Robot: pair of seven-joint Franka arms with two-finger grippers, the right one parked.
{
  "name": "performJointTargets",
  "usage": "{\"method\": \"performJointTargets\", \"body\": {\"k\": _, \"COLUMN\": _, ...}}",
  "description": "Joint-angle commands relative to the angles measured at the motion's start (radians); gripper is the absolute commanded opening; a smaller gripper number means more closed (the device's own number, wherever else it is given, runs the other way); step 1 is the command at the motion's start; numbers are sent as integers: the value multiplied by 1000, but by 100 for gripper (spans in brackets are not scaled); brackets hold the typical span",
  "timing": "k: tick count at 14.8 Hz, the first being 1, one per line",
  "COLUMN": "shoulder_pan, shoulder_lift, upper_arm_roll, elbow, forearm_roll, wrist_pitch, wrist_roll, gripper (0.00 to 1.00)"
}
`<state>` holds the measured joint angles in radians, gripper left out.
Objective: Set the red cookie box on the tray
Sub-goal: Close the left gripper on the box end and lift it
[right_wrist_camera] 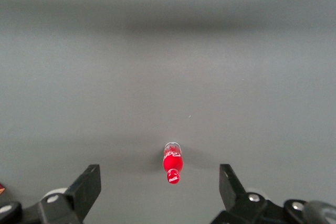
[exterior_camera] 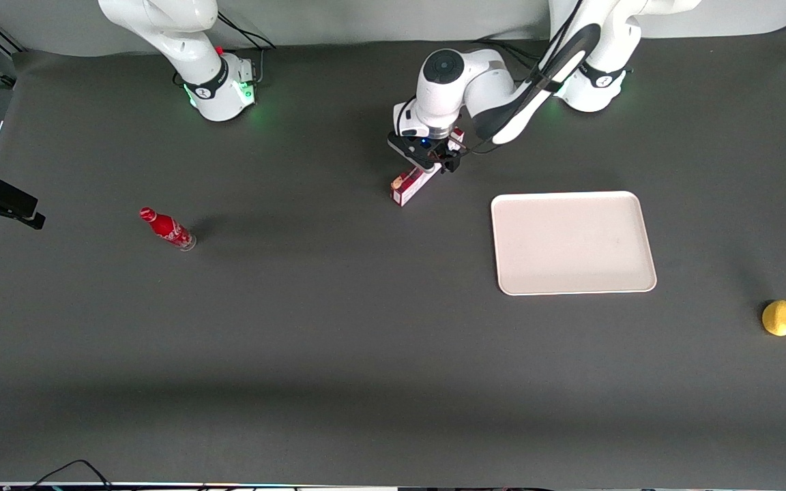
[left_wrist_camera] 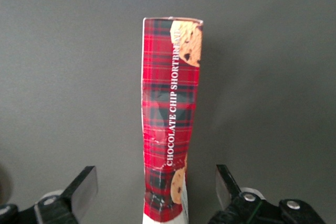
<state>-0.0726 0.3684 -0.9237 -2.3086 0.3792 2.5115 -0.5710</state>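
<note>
1. I'm hovering the left gripper (exterior_camera: 432, 161) right over the red cookie box (exterior_camera: 412, 184), which is lying flat on the dark table (exterior_camera: 338, 354), not yet on the tray (exterior_camera: 572, 243).
2. Jaws are standing wide apart: in the wrist view the fingers (left_wrist_camera: 84, 190) are sitting on either side of the red cookie box (left_wrist_camera: 172, 124) with clear gaps on both sides, touching nothing.
3. Key relation: the box's long axis is running straight away from the wrist camera, crossing the line between the fingers, so I'm judging the jaws are lined up to close across the narrow width.
4. The box is directly under the tool, centred between the fingers; only its end nearer the front camera is sticking out from under the gripper.
5. The tray is lying near, sideways toward the working arm's end and a bit nearer the front camera; nothing is on it.
6. Next, I'm guessing: descend, pinch, lift, carry over to the tray.
</note>
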Motion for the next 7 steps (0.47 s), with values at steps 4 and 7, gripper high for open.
{"method": "performJointTargets", "body": {"k": 4, "shoulder_pan": -47, "shoulder_lift": 46, "upper_arm_roll": 42, "elbow": -2, "forearm_roll": 63, "wrist_pitch": 38, "wrist_roll": -85, "gripper": 100}}
{"method": "performJointTargets", "body": {"k": 7, "shoulder_pan": -64, "shoulder_lift": 73, "upper_arm_roll": 77, "elbow": -2, "forearm_roll": 111, "wrist_pitch": 70, "wrist_roll": -112, "gripper": 100}}
